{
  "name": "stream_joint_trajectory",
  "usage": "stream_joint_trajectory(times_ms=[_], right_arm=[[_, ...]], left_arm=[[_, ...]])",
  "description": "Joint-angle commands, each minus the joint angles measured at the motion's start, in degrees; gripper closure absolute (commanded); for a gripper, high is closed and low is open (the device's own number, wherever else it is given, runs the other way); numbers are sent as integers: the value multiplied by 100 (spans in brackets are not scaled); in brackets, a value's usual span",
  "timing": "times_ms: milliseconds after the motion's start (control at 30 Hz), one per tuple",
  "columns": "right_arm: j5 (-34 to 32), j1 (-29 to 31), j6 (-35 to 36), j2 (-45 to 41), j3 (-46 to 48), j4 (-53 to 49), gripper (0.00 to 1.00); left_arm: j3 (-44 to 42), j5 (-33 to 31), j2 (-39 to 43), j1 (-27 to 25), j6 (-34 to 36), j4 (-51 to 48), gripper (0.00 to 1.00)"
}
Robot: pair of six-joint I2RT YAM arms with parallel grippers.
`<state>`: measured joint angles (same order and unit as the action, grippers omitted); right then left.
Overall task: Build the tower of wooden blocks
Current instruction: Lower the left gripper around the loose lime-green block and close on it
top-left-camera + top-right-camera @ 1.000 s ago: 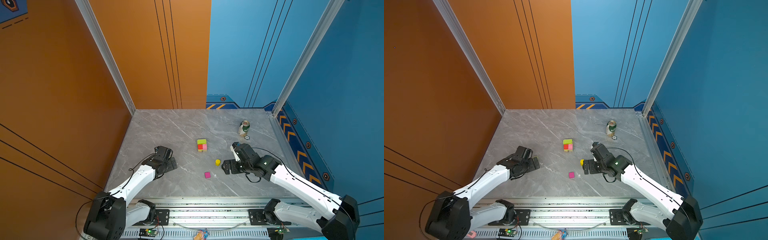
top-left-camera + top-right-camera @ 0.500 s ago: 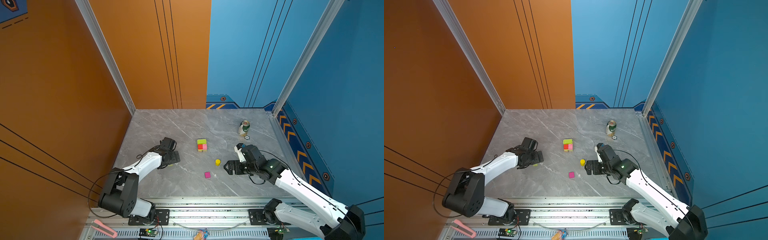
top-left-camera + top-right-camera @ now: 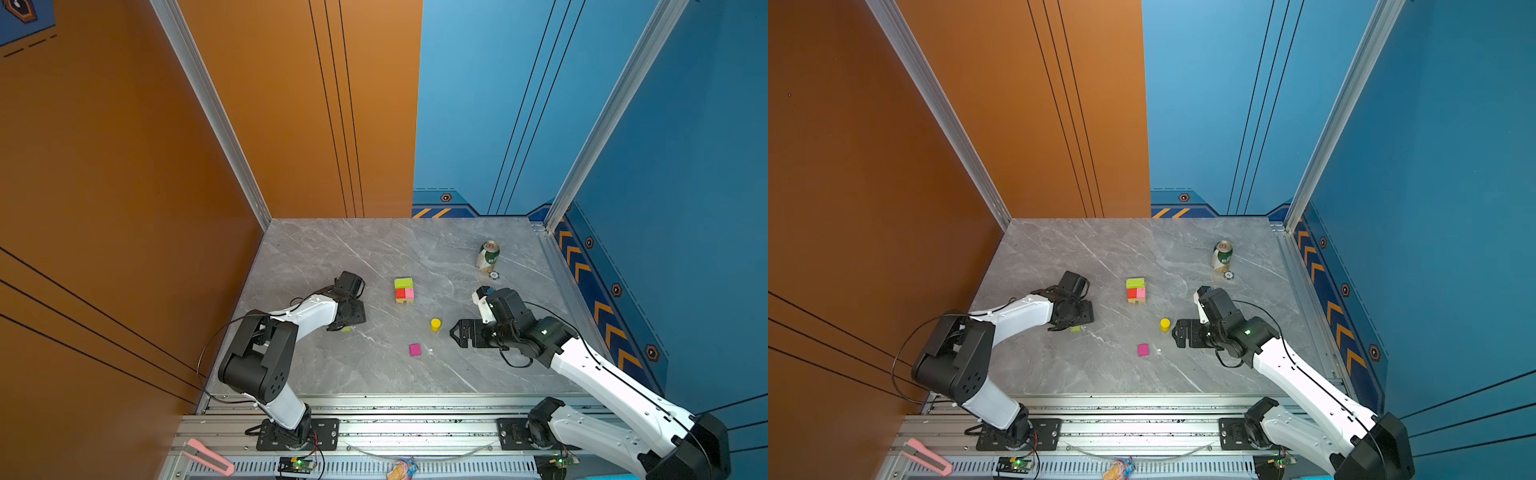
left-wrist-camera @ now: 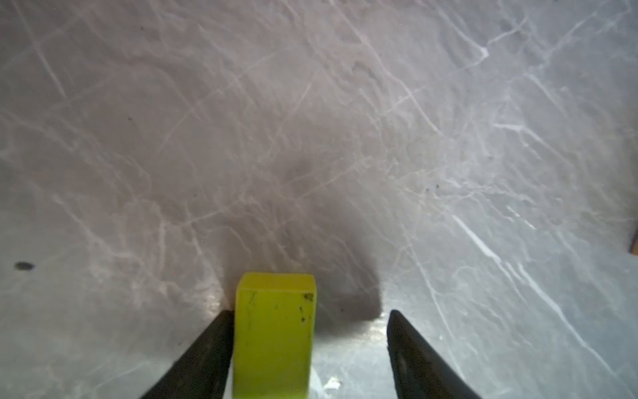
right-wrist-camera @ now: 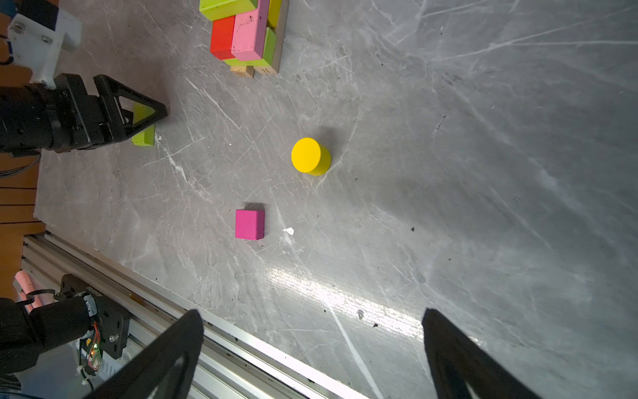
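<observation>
The tower is a low stack: tan bars below, red-orange and pink blocks, and a lime-green slab on top. A loose lime-green block lies on the table between the fingers of my left gripper. One finger touches it and the other stands apart. A yellow cylinder and a magenta cube stand free mid-table. My right gripper hangs open and empty just right of the cylinder.
A green-white can stands at the back right with a small round disc before it. A pink utility knife and a wrapped snack lie on the front rail. Orange and blue walls enclose the grey marble table.
My left arm has reached forward and set its gripper down around the lime-green block, and its jaws have narrowed. The right gripper has barely shifted and stays wide.
</observation>
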<state>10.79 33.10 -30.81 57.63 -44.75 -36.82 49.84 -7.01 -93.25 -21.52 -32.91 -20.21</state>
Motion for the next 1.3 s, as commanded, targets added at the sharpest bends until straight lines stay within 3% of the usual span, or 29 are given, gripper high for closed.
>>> stream_joint_trajectory(times_ms=[0, 500, 867, 1267], right_arm=[[99, -69, 109, -120, 83, -18, 0], [38, -154, 100, -399, 191, -211, 0], [25, -195, 30, -686, 256, -369, 0], [-15, -208, 20, -753, 231, -484, 0]], left_arm=[[124, 105, -136, -199, -19, -10, 37], [706, 200, -554, -1239, 260, -12, 43], [1238, 561, -992, -2030, 746, 61, 39], [1514, 775, -1166, -2392, 1129, 92, 34]])
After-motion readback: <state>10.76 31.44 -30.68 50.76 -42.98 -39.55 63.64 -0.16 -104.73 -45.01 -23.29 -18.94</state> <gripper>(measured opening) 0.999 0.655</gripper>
